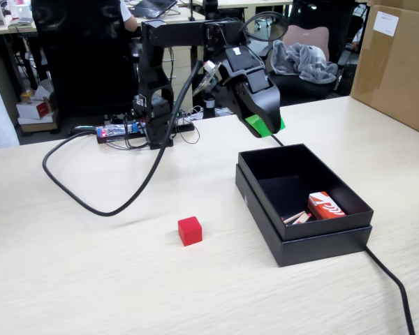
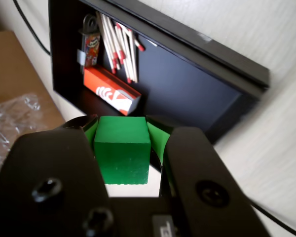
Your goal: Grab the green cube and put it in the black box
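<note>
The green cube sits clamped between my two green-lined jaws in the wrist view, and my gripper is shut on it. In the fixed view the gripper hangs in the air just beyond the far left corner of the black box, with green showing at its tip. The black box lies below and ahead in the wrist view. It holds a red and white matchbox and loose matches.
A red cube rests on the table left of the box. A black cable loops across the table from the arm's base, and another cable runs off past the box's near right corner. A brown carton stands at far right.
</note>
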{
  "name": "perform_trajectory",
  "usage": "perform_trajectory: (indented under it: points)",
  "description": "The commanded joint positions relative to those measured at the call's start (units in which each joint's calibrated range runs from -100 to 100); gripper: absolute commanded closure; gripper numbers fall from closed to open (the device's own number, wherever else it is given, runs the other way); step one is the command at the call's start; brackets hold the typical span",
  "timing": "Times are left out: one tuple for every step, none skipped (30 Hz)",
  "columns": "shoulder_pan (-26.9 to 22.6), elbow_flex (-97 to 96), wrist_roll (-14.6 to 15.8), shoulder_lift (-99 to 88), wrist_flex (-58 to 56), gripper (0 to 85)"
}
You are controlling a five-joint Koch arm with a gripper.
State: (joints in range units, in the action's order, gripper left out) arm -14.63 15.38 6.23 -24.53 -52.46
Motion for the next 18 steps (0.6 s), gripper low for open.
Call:
perform_trajectory:
  points:
    - [-0.49,7.92,0.00,6.57,0.49,84.6]
    - [-0.59,9.46,0.00,10.13,0.49,84.6]
    - [-0.68,10.28,0.05,12.77,0.49,84.6]
    - [-1.03,10.55,0.20,16.44,0.49,84.6]
    - [-1.12,10.37,0.29,18.05,0.49,84.6]
    - [-1.22,10.19,0.34,19.54,0.49,84.6]
    - [-1.32,9.73,0.49,21.03,0.49,84.6]
    - [-1.32,9.55,0.59,21.83,0.49,84.6]
    - [-1.47,8.92,0.68,24.93,0.49,84.6]
    - [-1.47,8.64,0.68,25.85,0.49,84.5]
    - [-1.47,8.46,0.73,26.65,0.49,84.5]
    - [-1.47,8.19,0.78,27.69,0.49,84.5]
    - [-1.47,7.92,0.78,28.49,0.49,84.5]
    - [-1.47,7.10,0.83,30.44,0.49,84.5]
    - [-1.47,6.65,0.83,31.13,0.49,84.3]
    - [-1.47,6.56,0.83,31.13,0.49,84.3]
    - [-1.47,6.29,0.83,31.59,0.49,84.3]
    - [-1.47,6.02,0.83,31.93,0.49,84.2]
